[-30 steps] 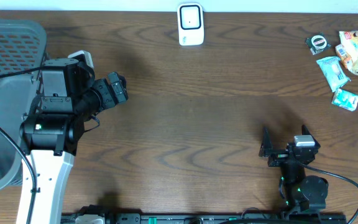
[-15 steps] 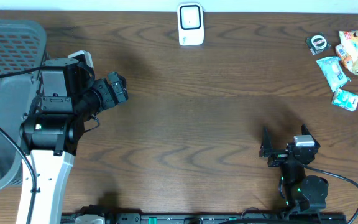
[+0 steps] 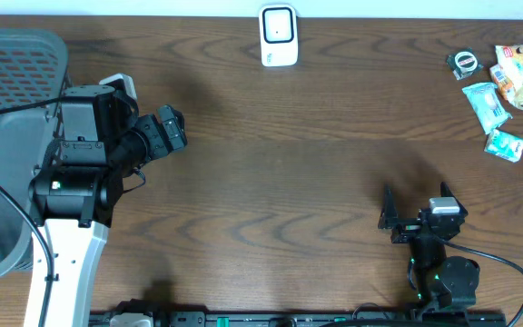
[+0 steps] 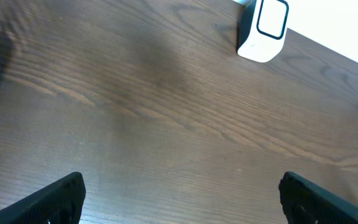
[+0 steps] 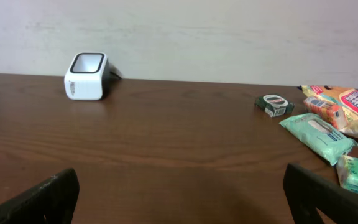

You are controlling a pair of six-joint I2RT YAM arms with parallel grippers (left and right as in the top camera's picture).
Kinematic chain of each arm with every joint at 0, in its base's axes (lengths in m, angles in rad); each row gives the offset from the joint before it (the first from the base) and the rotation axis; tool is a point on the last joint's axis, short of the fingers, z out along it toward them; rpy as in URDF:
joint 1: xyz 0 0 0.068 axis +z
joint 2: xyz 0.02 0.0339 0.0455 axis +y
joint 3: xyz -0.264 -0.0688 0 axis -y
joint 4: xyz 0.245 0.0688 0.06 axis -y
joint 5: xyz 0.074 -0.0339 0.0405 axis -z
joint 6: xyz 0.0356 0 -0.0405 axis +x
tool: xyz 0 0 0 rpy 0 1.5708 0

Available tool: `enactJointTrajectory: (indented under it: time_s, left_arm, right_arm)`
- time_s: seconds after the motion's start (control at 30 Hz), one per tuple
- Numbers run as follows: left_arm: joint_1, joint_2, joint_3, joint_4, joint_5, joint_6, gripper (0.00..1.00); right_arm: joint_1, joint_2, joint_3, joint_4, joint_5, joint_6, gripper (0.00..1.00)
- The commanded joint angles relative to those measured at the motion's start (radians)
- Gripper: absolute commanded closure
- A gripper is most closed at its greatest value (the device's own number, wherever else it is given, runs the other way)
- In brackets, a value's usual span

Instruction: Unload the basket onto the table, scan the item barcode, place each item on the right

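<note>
- I see the left jaws and right jaws both spread wide over the dark tabletop [image 3: 289, 182], gripping nothing.
- The white barcode scanner [image 3: 279, 35] stands at the far edge, well apart from both.
- The packets [image 3: 485, 105] lie in the far right corner, well ahead of my right jaws. The right wrist view shows them side-on, while the left wrist view shows mainly the scanner.

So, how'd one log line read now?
left gripper open, empty | right gripper open, empty | barcode scanner untouched | packets ungrasped
</note>
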Motion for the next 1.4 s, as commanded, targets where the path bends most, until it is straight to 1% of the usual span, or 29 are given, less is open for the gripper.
enactJointTrajectory:
  time_s: [0.0, 0.1, 0.2, 0.27, 0.33, 0.4, 0.47, 0.57, 0.67, 0.77, 0.93, 1.17, 1.23, 1.37]
  left_arm:
    - [0.003, -0.001, 0.015, 0.0, -0.049, 0.022, 0.02]
    - [0.003, -0.001, 0.015, -0.014, -0.062, 0.021, 0.02]
    - [0.004, 0.0, 0.015, -0.08, -0.069, 0.034, 0.02]
    - [0.006, -0.003, 0.0, -0.164, -0.068, 0.055, 0.02]
    - [0.006, -0.013, -0.032, -0.192, -0.064, 0.055, 0.02]
    - [0.005, -0.05, -0.113, -0.154, -0.039, 0.109, 0.02]
    - [0.005, -0.092, -0.188, -0.085, 0.016, 0.204, 0.02]
    - [0.005, -0.185, -0.333, 0.073, 0.126, 0.348, 0.02]
    - [0.005, -0.292, -0.468, 0.197, 0.199, 0.429, 0.02]
    - [0.005, -0.417, -0.584, 0.272, 0.205, 0.436, 0.02]
    - [0.005, -0.626, -0.684, 0.282, 0.192, 0.436, 0.02]
    - [0.005, -0.903, -0.815, 0.301, 0.056, 0.436, 0.02]
    - [0.005, -0.964, -0.868, 0.356, 0.042, 0.436, 0.03]
    - [0.005, -1.039, -0.977, 0.519, 0.042, 0.436, 0.02]
  right_arm:
    - [0.008, -0.006, -0.002, -0.006, -0.003, -0.016, 0.01]
    - [0.008, -0.006, -0.002, -0.006, -0.003, -0.016, 0.01]
    - [0.008, -0.006, -0.002, -0.006, -0.003, -0.016, 0.01]
    - [0.008, -0.006, -0.002, -0.005, -0.003, -0.016, 0.01]
    - [0.008, -0.006, -0.002, -0.005, -0.003, -0.016, 0.01]
    - [0.008, -0.006, -0.002, -0.005, -0.003, -0.016, 0.01]
    - [0.008, -0.006, -0.002, -0.005, -0.003, -0.016, 0.01]
    - [0.008, -0.006, -0.002, -0.005, -0.003, -0.016, 0.01]
    - [0.008, -0.006, -0.002, -0.005, -0.003, -0.016, 0.01]
    - [0.008, -0.006, -0.002, -0.005, -0.003, -0.016, 0.01]
    - [0.008, -0.006, -0.002, -0.005, -0.003, -0.016, 0.01]
    - [0.008, -0.006, -0.002, -0.005, -0.003, -0.016, 0.01]
    - [0.008, -0.006, -0.002, -0.005, -0.003, -0.016, 0.01]
    - [0.008, -0.006, -0.002, -0.005, -0.003, -0.016, 0.01]
